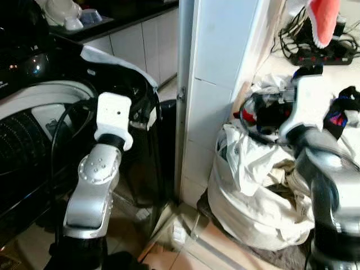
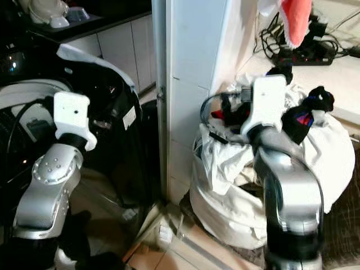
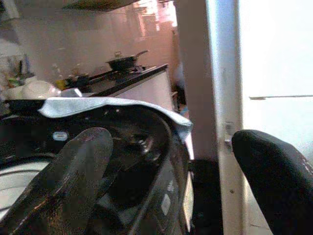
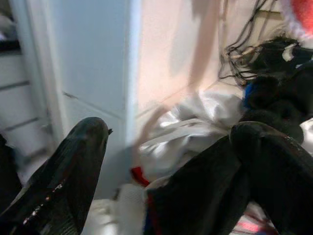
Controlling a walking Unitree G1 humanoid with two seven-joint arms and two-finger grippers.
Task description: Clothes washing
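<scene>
My right gripper [image 4: 166,161], fingers wide, hovers over dark clothes [image 2: 298,121] atop the white laundry bag [image 1: 247,208] at 3 o'clock; my left gripper [image 3: 171,181], wide, faces the washer [image 1: 34,129]. Risk: snagging cables [image 1: 315,45].

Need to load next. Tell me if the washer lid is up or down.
Up. The washer lid stands raised behind the left gripper, with the drum rim exposed below it.

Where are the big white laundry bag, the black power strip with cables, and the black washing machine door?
big white laundry bag [image 1: 242,208], left eye view, on its bulging front side.
black power strip with cables [image 1: 315,55], left eye view, on the strip's body.
black washing machine door [image 3: 146,147], left wrist view, on its dark inner face.
</scene>
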